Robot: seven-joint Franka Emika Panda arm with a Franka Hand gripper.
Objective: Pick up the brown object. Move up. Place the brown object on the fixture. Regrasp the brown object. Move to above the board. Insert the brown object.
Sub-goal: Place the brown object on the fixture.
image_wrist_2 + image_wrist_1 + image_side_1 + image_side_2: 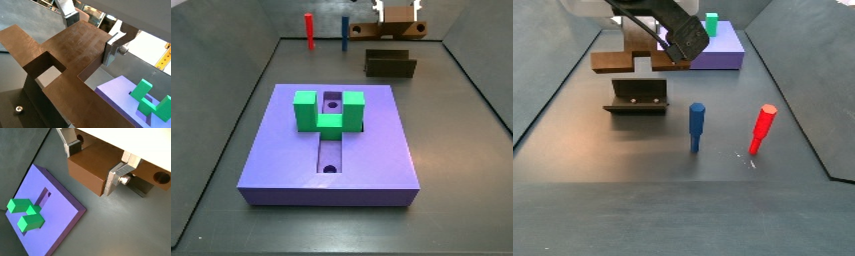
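My gripper [97,162] is shut on the brown object [90,170], its silver fingers [119,176] pressing two opposite sides of the block end. In a wrist view the brown object [67,60] spreads wide below the gripper [93,34], with a notch in one edge. From the side, the gripper [680,40] holds the brown object [623,62] in the air above the dark fixture [636,96]. At the far end of the other side view, the gripper [398,10] and brown object [401,17] are above the fixture [389,64]. The purple board [331,150] carries a green block [329,110].
A blue peg [698,125] and a red peg [762,130] stand upright on the grey floor near the fixture; they also show as the red peg [309,30] and blue peg [345,30] by the back wall. Grey walls enclose the floor.
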